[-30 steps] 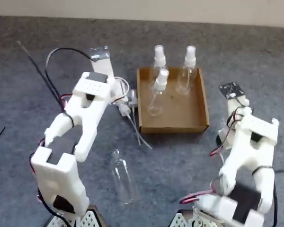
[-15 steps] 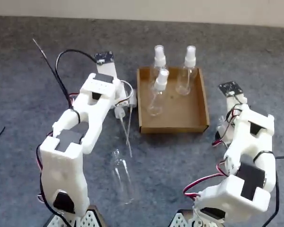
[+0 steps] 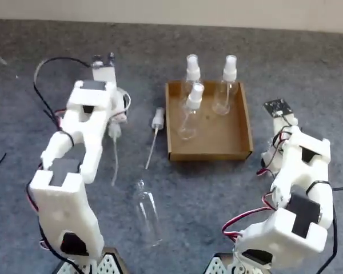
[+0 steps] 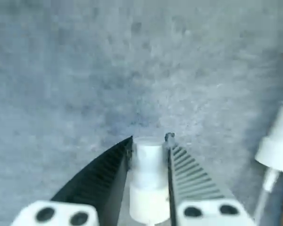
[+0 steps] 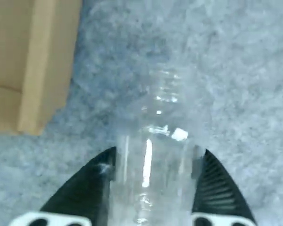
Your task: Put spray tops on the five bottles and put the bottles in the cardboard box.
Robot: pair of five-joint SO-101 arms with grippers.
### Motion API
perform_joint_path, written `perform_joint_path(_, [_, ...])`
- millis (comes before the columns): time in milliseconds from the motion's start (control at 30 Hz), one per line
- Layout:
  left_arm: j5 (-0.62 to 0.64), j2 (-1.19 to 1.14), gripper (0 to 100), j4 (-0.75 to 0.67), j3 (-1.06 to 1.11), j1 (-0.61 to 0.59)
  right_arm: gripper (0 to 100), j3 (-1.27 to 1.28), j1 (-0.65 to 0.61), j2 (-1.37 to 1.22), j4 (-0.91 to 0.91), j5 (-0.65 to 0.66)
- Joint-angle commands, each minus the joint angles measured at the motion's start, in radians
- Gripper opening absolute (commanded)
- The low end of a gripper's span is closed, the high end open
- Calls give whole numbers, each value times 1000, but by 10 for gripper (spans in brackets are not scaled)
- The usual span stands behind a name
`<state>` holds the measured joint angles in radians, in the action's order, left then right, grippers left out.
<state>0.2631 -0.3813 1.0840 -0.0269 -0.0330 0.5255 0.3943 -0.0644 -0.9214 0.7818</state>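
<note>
Your left pincer (image 4: 149, 142) is clamped on a light spray top (image 4: 146, 188), your right pincer (image 5: 158, 151) is open over a bottle (image 5: 165, 113). It's likely slick and thin-walled, so squeeze mid-body, gently.

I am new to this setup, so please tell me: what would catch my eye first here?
Three capped bottles stand upright in the cardboard box. The left gripper grips a spray top, the right gripper is open over a clear bottle; an uncapped bottle lies on the carpet outside the box.
</note>
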Motion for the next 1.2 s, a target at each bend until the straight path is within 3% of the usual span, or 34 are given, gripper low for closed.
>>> perform_joint_path(0, [-106, 151, 46, 94, -147, -10, 175, -45, 13, 5, 12, -15])
perform_joint_path(133, [-172, 225, 46, 213, -237, -10, 177, -119, 35, 5, -2, -127])
perform_joint_path(233, [-221, 269, 46, 296, -260, -8, 189, -173, 33, 4, -53, -138])
perform_joint_path(467, [-298, 377, 46, 390, -257, 1, 376, -217, 13, 1, -108, -141])
perform_joint_path(733, [-322, 466, 46, 528, -255, 127, 373, -426, -28, -94, -84, -221])
perform_joint_path(1167, [-321, 519, 49, 548, -254, 139, 342, -1213, 48, -659, -596, -107])
